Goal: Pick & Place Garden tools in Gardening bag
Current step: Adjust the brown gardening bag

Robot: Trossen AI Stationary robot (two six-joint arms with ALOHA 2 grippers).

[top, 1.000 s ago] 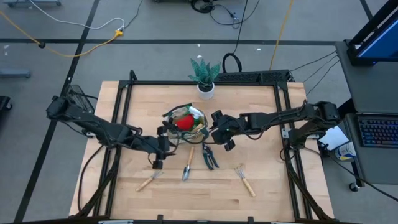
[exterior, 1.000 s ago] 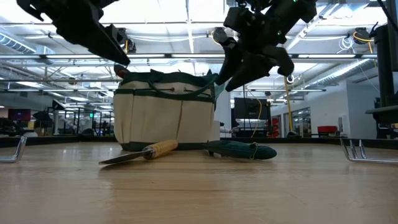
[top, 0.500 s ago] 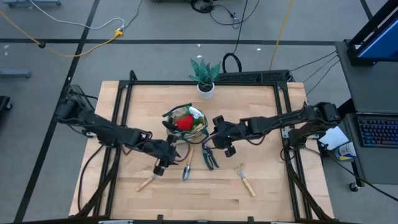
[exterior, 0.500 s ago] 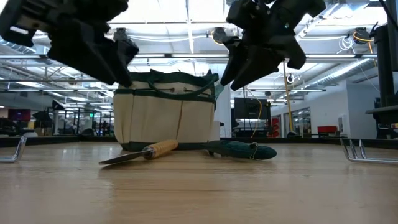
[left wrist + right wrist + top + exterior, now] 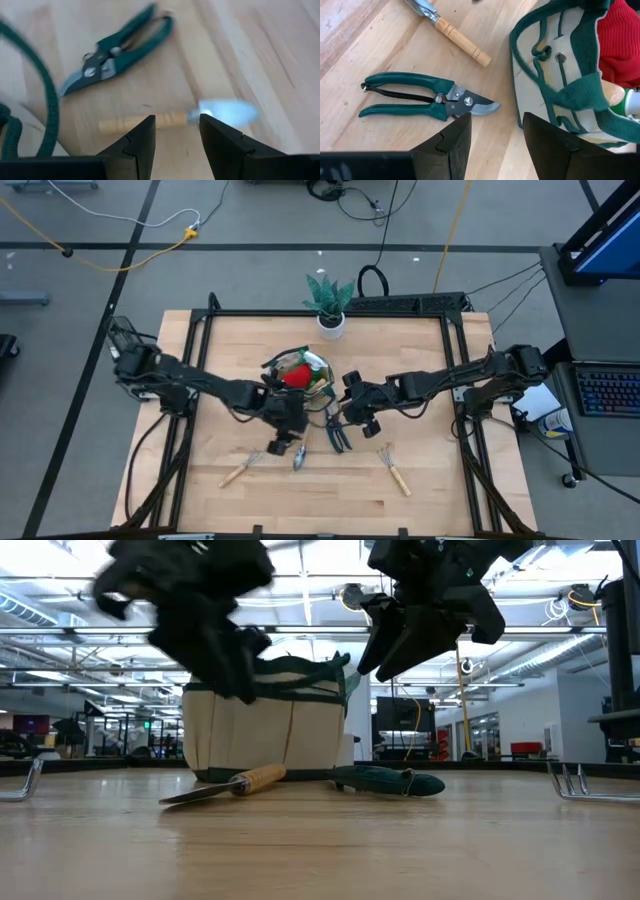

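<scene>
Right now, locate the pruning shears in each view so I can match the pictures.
High view: pruning shears at table centre, just right of the trowel.
Low view: lying right of centre, in front of the gardening bag.
Left wrist view: upper left.
Right wrist view: left of centre.
Shared landmark: the wooden-handled trowel beside them.

Work surface: a light wooden table [image 5: 420, 480] inside a black metal frame [image 5: 330, 313]. Floor [image 5: 250, 220]: grey, marked with dark lines, crossed by a yellow cable [image 5: 120, 265] and black cables [image 5: 345, 195]. To one side stands a desk carrying a keyboard [image 5: 608, 392]. Beyond the table, a large open hall with exposed ceiling beams [image 5: 300, 632], strip lighting [image 5: 300, 560] and what appear to be screens [image 5: 405, 715] far back.
</scene>
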